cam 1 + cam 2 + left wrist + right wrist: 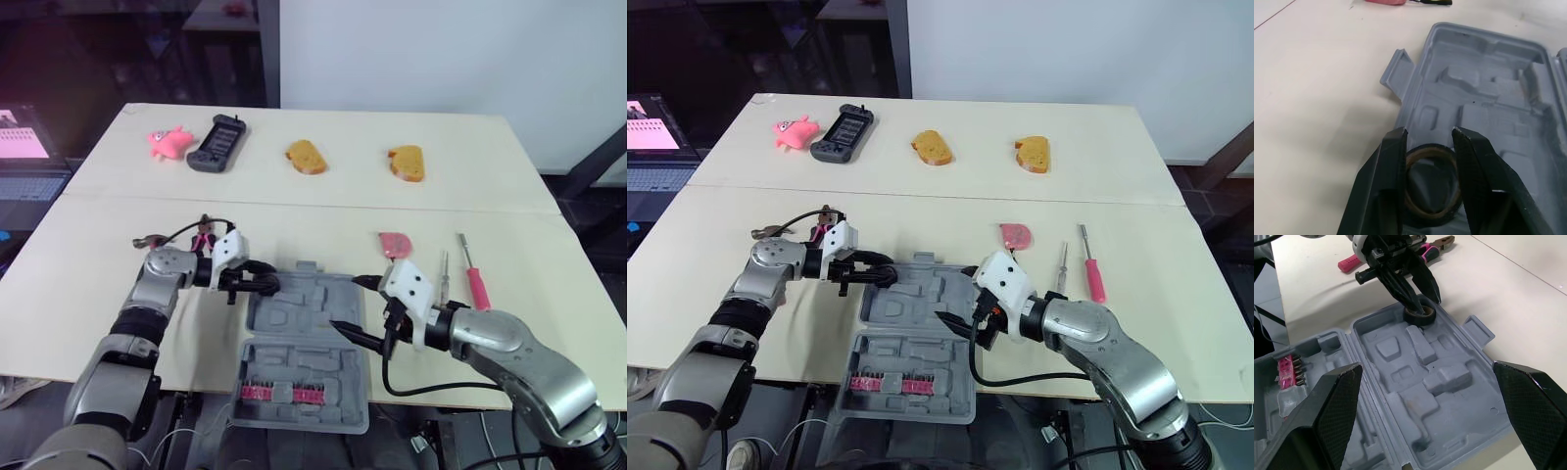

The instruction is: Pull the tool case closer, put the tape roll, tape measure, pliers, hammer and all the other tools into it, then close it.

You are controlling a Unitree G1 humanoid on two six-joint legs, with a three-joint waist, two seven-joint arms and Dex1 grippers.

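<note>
The grey tool case (312, 318) lies open at the table's front centre, with pink bits (284, 394) in its near half. My left gripper (266, 284) is shut on the black tape roll (1431, 181), which sits low in the case's left corner recess (1419, 313). My right gripper (345, 304) hangs open over the case's right side with nothing between its fingers. The pink-handled pliers (202, 236) lie just behind my left wrist. A pink tape measure (396, 245), a small screwdriver (443, 274) and a red-handled screwdriver (476, 282) lie right of the case.
Along the far edge of the table are a pink toy (168, 143), a black handheld device (217, 143) and two pieces of bread (306, 157) (407, 163). A laptop (27, 157) stands off the table's left side.
</note>
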